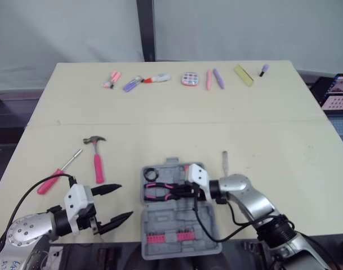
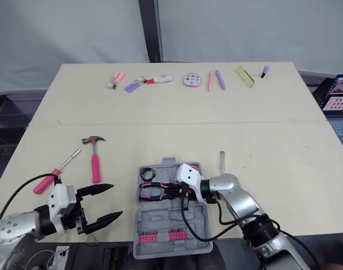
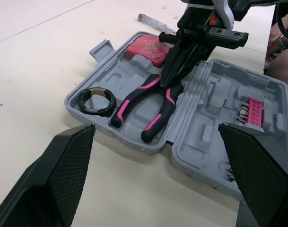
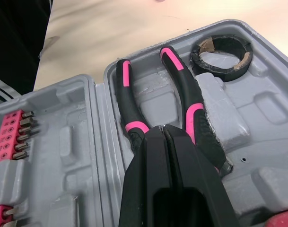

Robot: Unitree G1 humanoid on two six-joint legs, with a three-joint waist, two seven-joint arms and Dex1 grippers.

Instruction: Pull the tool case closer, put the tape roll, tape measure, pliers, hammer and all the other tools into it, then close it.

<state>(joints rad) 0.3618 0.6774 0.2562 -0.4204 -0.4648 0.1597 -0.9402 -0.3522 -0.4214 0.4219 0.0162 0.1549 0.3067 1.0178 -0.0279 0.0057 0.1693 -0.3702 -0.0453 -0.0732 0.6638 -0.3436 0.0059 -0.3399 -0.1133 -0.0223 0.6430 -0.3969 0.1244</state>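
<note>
The hammer (image 1: 97,163) lies ahead of the wide-open left hand (image 1: 125,200), handle pointing back at it, while the right hand (image 1: 178,191) is shut and empty over the pliers (image 4: 191,101)

Spreading across the scene as a cream table (image 1: 177,107), with a seam crossing it left to right at mid-depth. Lining its far edge, left to right: a small pink item (image 1: 111,79), a purple item (image 1: 132,83), a white marker with a red end (image 1: 156,79), a round pink gadget (image 1: 189,79), a pink pen (image 1: 208,79), a purple pen (image 1: 218,79), a yellow strip (image 1: 243,75) and a small purple cap (image 1: 264,70). Hanging behind, pale sheeting (image 1: 64,28) split by a dark pole (image 1: 146,28). Glowing off the far right corner, a screen (image 1: 335,93).
</note>
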